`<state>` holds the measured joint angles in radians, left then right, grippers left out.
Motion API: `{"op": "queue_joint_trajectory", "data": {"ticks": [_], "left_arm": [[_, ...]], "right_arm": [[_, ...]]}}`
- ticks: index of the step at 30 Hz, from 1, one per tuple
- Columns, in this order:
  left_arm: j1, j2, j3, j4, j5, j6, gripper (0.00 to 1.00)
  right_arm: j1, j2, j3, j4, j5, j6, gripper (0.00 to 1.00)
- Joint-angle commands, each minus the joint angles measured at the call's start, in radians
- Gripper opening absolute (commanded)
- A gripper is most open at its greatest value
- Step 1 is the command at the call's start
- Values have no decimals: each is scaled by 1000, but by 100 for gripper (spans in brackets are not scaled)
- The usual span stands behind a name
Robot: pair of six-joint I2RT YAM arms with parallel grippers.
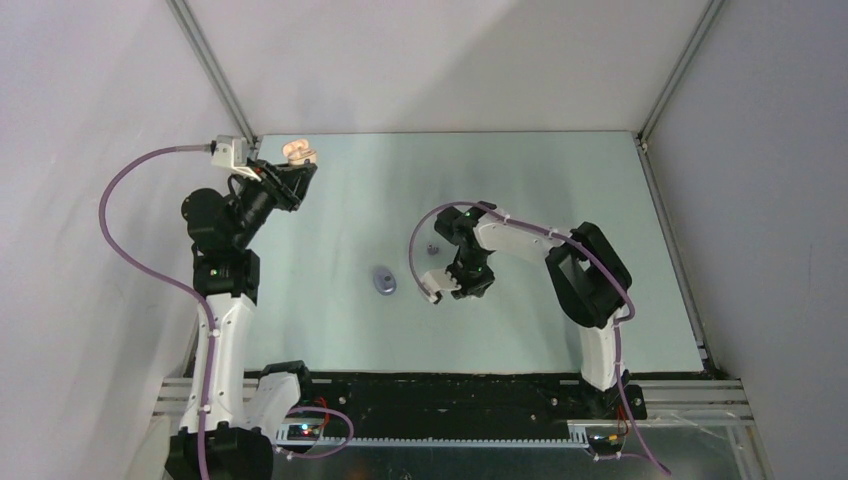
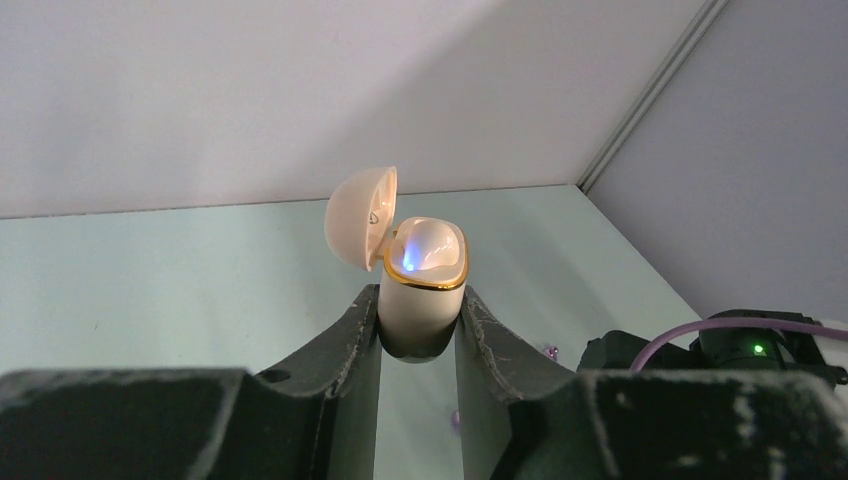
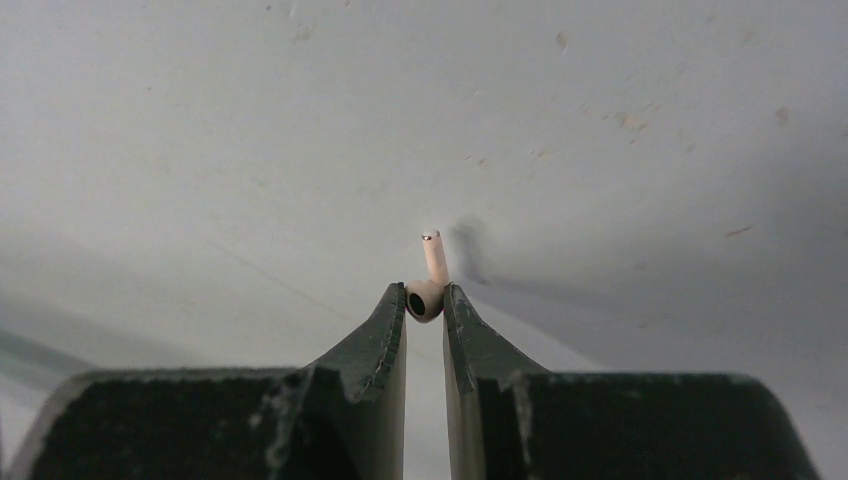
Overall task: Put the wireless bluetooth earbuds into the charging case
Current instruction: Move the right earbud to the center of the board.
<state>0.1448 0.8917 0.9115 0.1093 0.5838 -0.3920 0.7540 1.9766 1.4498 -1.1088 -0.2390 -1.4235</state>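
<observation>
Cream-white earbud (image 3: 434,262) pinched by its round head between the narrow right fingers (image 3: 385,335), stem pointing away, tabletop (image 1: 560,180) behind it.
At the far left corner, cream charging case (image 2: 420,300) clamped upright in the left fingers (image 2: 350,340), lid flipped open, blue glow inside. Between the arms, closed purple case (image 1: 384,280) lying on the tabletop, tiny purple earbud (image 1: 432,248) near it.

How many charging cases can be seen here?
2. A cream case, lid open, is clamped in the left gripper; a purple case lies on the table. Others may be hidden.
</observation>
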Motion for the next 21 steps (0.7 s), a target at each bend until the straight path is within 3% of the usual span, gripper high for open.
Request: {"op": "queue_joint_trajectory", "data": {"ticks": [1, 11, 21], "left_arm": [[10, 2, 17, 22, 16, 14, 0], [10, 15, 38, 2, 17, 25, 0], [9, 29, 57, -9, 28, 27, 0]], "right_arm": [[25, -8, -7, 89, -8, -131, 2], [35, -18, -42, 182, -36, -237, 10], [18, -85, -42, 207, -53, -151, 45]]}}
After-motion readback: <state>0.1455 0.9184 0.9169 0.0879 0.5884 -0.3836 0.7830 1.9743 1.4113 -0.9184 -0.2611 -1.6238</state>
